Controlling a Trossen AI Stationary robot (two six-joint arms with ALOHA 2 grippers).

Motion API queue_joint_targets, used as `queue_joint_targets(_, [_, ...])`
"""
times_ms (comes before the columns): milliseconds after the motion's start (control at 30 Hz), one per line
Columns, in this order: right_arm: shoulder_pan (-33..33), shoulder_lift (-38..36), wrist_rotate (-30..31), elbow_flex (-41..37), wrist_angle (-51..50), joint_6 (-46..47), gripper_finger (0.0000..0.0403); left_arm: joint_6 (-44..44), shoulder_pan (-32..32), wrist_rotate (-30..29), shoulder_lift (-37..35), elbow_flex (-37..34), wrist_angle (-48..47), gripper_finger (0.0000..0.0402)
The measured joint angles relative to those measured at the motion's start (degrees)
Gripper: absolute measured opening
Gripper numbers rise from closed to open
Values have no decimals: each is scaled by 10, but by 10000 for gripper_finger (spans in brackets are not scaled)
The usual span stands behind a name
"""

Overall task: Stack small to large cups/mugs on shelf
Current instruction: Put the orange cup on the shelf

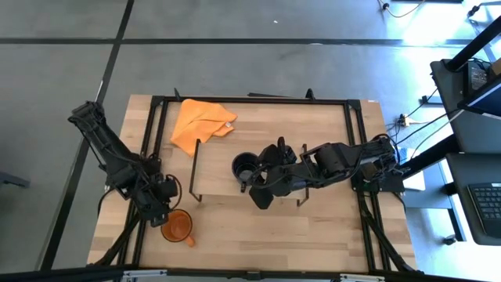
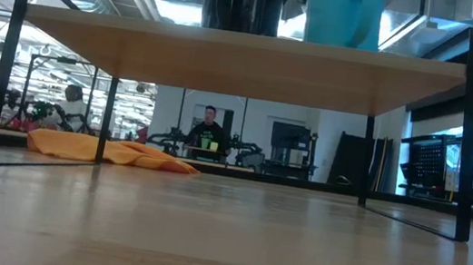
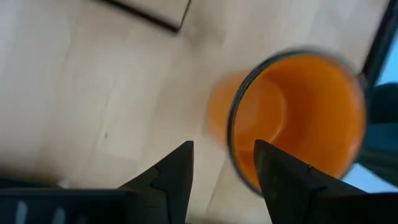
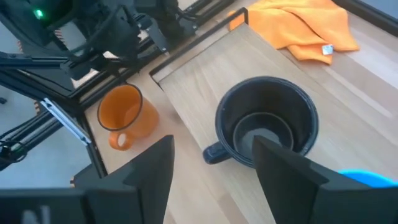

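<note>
The black mug (image 1: 244, 166) stands upright on the shelf (image 1: 215, 168); its handle (image 4: 214, 152) points toward the table's near edge. The light blue mug (image 2: 344, 14) stands on the shelf beside it; in the right wrist view (image 4: 367, 180) only its edge shows, and in the high view my right arm hides it. The orange mug (image 1: 178, 227) stands on the tabletop at the near left. My left gripper (image 3: 224, 168) is open above the orange mug's rim (image 3: 233, 124), one finger outside its wall, one over its hollow. My right gripper (image 4: 214, 180) is open and empty, over the shelf's near edge, facing the black mug.
An orange cloth (image 1: 202, 121) lies at the table's far left, behind the shelf. A black frame (image 1: 250, 100) runs round the tabletop. Bare wood lies between the shelf and the table's near edge (image 1: 258, 235).
</note>
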Motion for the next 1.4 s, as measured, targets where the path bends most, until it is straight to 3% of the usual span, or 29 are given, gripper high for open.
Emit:
queue_joint_targets(133, [0,0,0,0,-11,5,218,-20,-3,24,4,-35,43,161])
queue_joint_targets(400, [0,0,0,0,-16,5,218,-26,-7,-11,3,-52,58,161])
queue_joint_targets(767, [0,0,0,0,-27,3,218,-40,-7,-7,3,-93,133,160])
queue_joint_targets(1067, [0,0,0,0,-36,4,218,-75,-7,-7,3,-114,129,153])
queue_joint_targets(1233, [0,0,0,0,-36,4,218,-48,-7,0,3,-115,138,123])
queue_joint_targets(1400, [0,0,0,0,-36,5,218,-41,-7,9,3,-115,144,55])
